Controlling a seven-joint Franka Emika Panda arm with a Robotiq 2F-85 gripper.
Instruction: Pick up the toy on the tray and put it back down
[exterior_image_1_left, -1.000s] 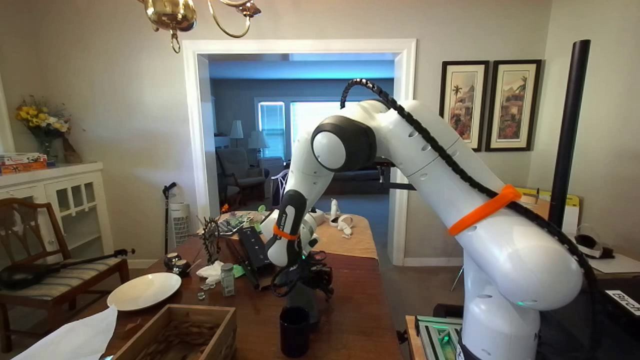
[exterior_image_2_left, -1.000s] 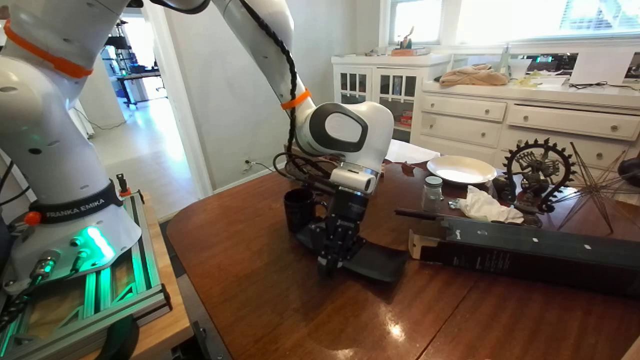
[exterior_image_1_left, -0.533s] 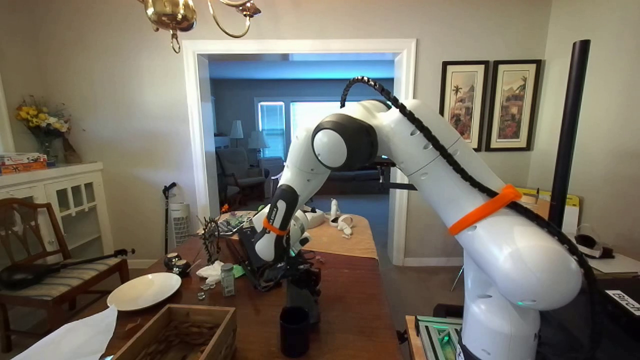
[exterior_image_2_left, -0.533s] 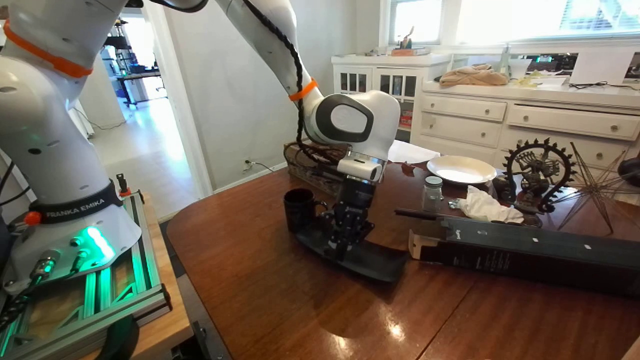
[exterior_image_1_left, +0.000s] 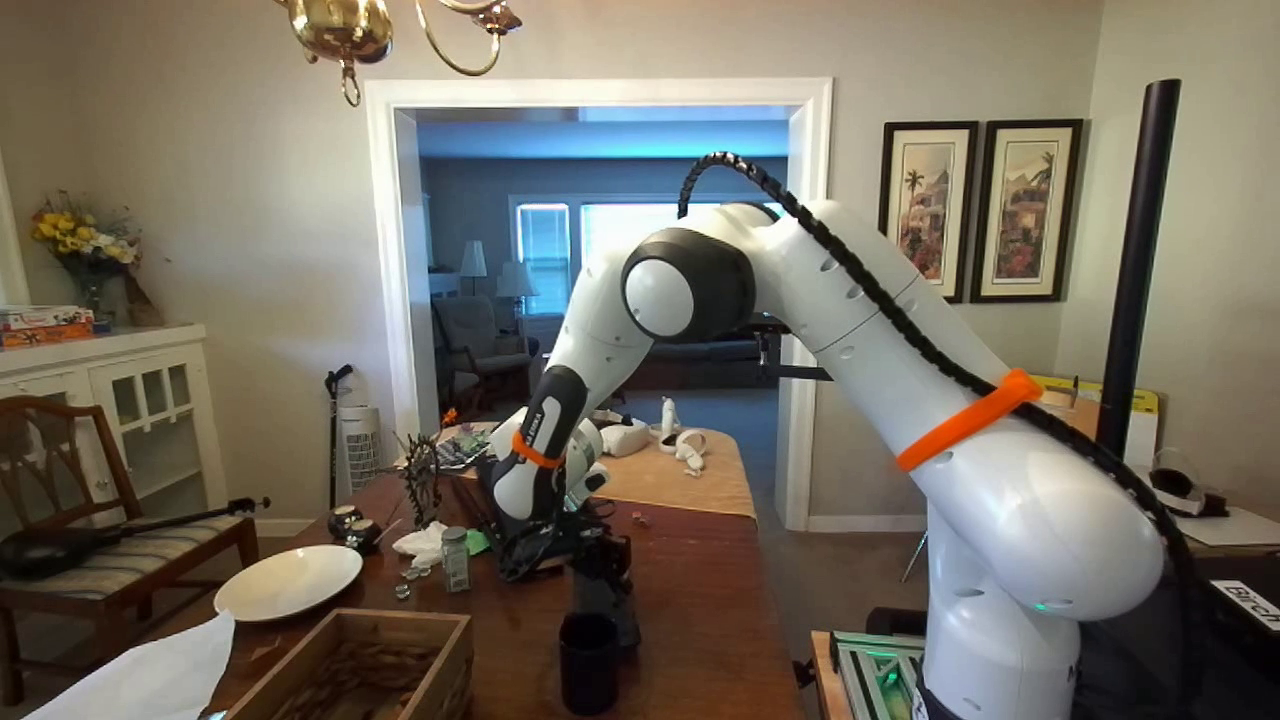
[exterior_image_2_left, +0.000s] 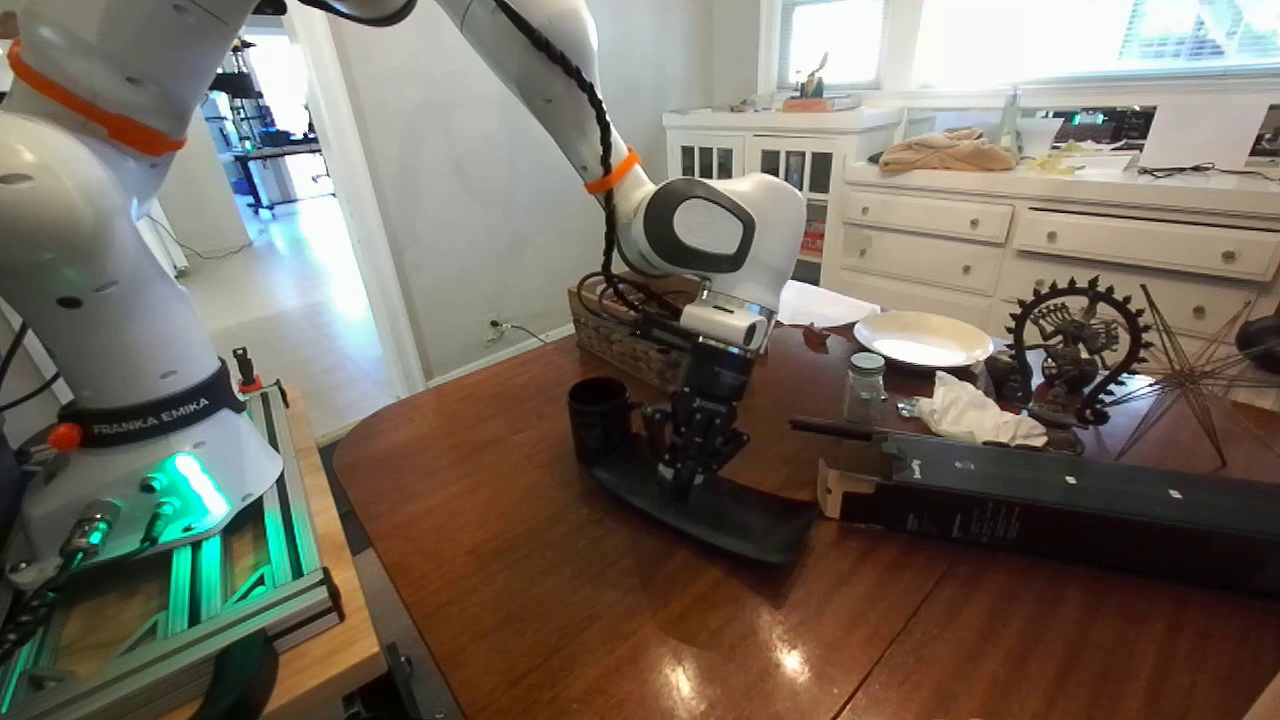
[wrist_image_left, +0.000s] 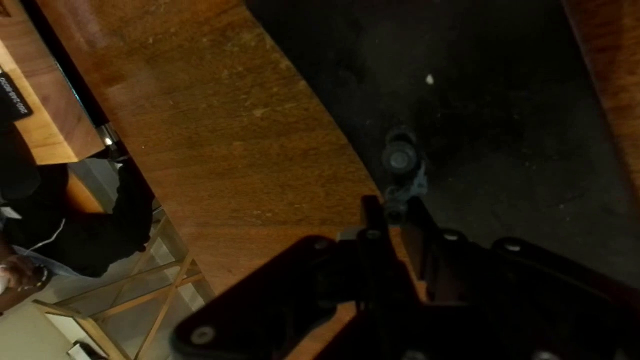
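Left to right in an exterior view: the black mug (exterior_image_2_left: 597, 420) is standing by an end of the dark tray (exterior_image_2_left: 765, 525) — I should be steering wide. My gripper (exterior_image_2_left: 680, 490) is apparently pinching the toy (wrist_image_left: 400, 159) over the tray's edge — I should be opening now to let it go. Versus a second ago, it's sitting farther back.

Standing back, both exterior views share the table (exterior_image_2_left: 600, 600); the wrist view looks down, near the tray (wrist_image_left: 492, 140).
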